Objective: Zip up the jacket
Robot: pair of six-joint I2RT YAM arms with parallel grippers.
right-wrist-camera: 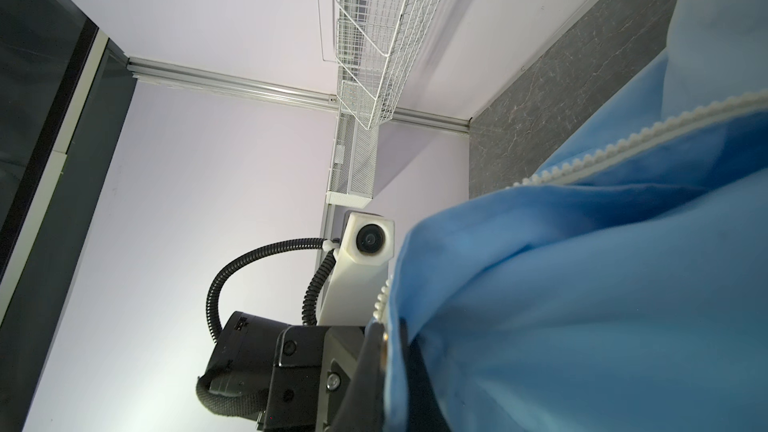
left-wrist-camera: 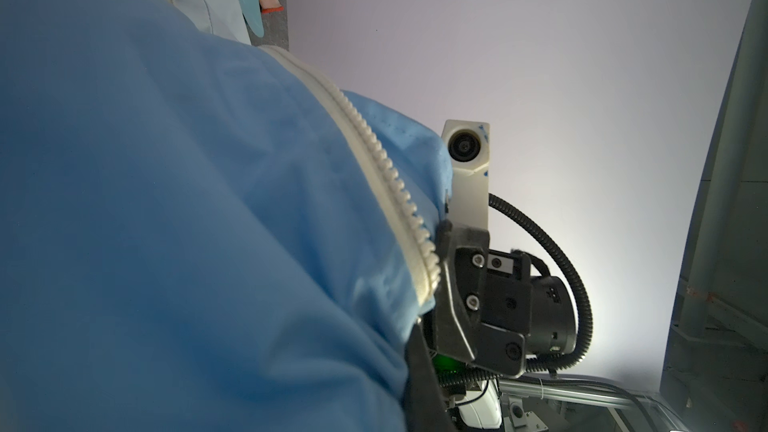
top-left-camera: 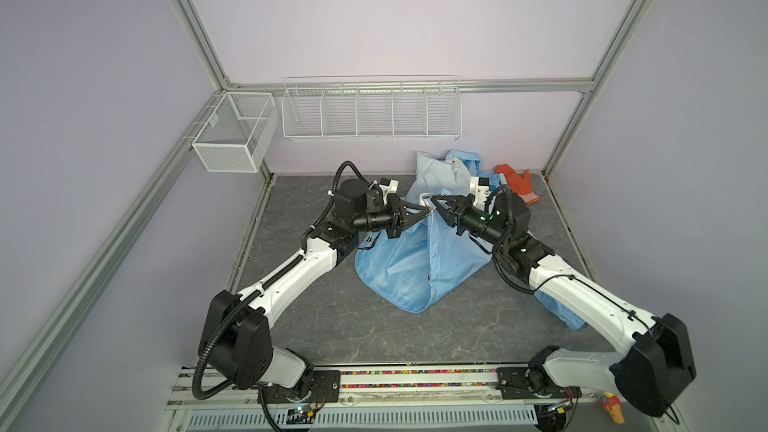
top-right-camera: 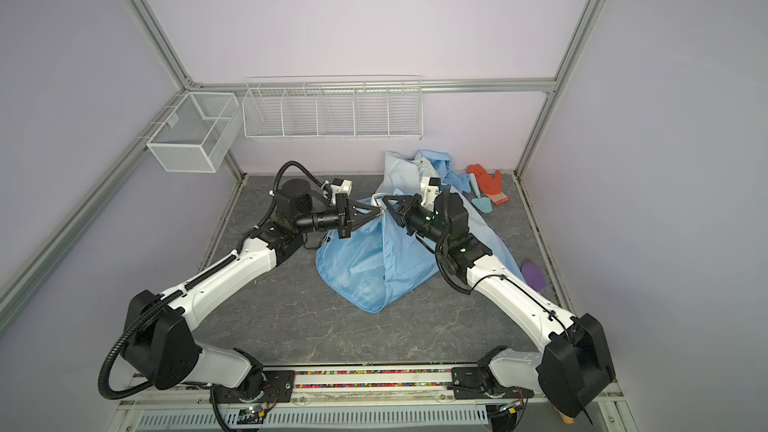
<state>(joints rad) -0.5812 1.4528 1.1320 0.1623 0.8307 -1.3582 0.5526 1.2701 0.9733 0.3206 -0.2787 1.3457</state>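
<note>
The jacket (top-left-camera: pixel 399 268) hangs tented at the rear centre of the worktop (top-left-camera: pixel 374 338), with its hem resting there. The left gripper (top-left-camera: pixel 427 213) and right gripper (top-left-camera: pixel 434 201) each clamp fabric beside the zipper (left-wrist-camera: pixel 390 184), tips nearly touching. Open worktop lies along the front edge. Both arms reach inward, wrists level.

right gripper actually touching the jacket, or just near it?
Touching. The left wrist view shows the right gripper shut on the jacket at its white zipper, with fabric pinched between the fingers.
</note>
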